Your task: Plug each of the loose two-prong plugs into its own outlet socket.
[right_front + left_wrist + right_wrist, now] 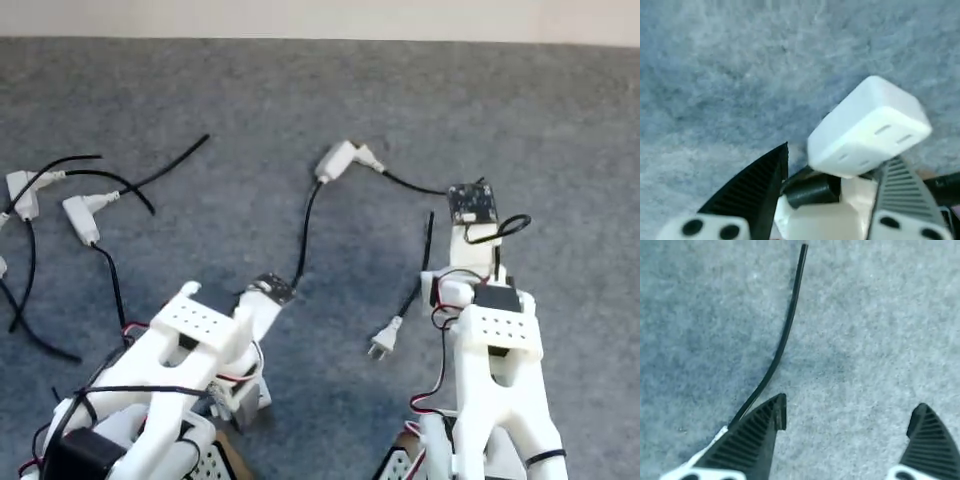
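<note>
Fingers point(757, 192) of the left gripper point(840, 152) are closing on a white outlet socket point(867, 130). They straddle it low down at its cord end, where a short black cord stub point(810, 190) lies against one finger. The socket sticks out past the fingertips, tilted, with its slotted face turned away from the grey carpet point(715, 75) beyond.

The right gripper point(851, 401) hangs with its ribbed fingers point(752, 435) spread wide, holding nothing, with bare carpet between them. A thin black cord point(785, 335) runs from just beside one finger out ahead of the fingertips to a cut end.

In the high view a loose two-prong plug point(382, 343) lies on the carpet between the two arms, on the inner side of the right arm. Well ahead of both grippers, a white plug-and-socket pair point(345, 158) lies end to end, touching. Far out on the outer side of the left fingers lie two more white pieces point(82, 213) among black cords.
</note>
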{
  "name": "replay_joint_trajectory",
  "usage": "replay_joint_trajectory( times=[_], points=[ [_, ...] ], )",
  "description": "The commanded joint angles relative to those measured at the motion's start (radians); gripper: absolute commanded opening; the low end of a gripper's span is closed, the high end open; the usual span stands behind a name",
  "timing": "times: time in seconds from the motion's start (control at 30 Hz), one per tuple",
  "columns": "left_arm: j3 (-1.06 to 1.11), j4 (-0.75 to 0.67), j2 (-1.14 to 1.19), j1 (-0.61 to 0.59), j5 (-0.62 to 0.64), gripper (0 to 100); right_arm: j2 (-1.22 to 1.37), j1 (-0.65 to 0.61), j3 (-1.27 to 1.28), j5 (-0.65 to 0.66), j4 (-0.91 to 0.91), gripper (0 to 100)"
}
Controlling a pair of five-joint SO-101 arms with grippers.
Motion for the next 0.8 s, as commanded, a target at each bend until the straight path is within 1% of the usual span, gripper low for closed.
replay_joint_trajectory(
  times=[0.0,0.03,0.07,0.1,0.27,0.4,0.5,0.6,0.77],
  points=[
    [0.001,-0.08,0.004,0.005,-0.025,7,-0.03,0.008,0.018,-0.011,0.002,36.4],
    [-0.012,-0.08,0.005,0.005,-0.025,3,-0.03,0.007,0.028,-0.011,-0.001,36.4],
    [-0.025,-0.077,0.005,0.005,-0.025,0,-0.03,0.005,0.038,-0.011,-0.013,36.4],
    [-0.039,-0.077,0.005,0.005,-0.026,1,-0.03,0.002,0.051,-0.011,-0.03,36.4],
    [-0.133,-0.075,0.007,0.005,-0.031,0,-0.03,-0.002,0.097,-0.011,-0.068,36.4],
    [-0.295,-0.028,0.008,0.005,-0.101,0,-0.03,-0.001,0.101,-0.011,-0.068,36.4],
    [-0.407,-0.018,0.028,0.021,-0.115,0,-0.03,-0.001,0.102,-0.012,-0.068,36.4],
    [-0.498,-0.018,0.142,0.073,-0.11,0,-0.021,-0.015,0.102,-0.012,-0.068,36.4],
    [-0.624,-0.02,0.435,0.168,-0.107,0,-0.021,-0.038,0.113,-0.006,-0.07,36.4]
  ],
)
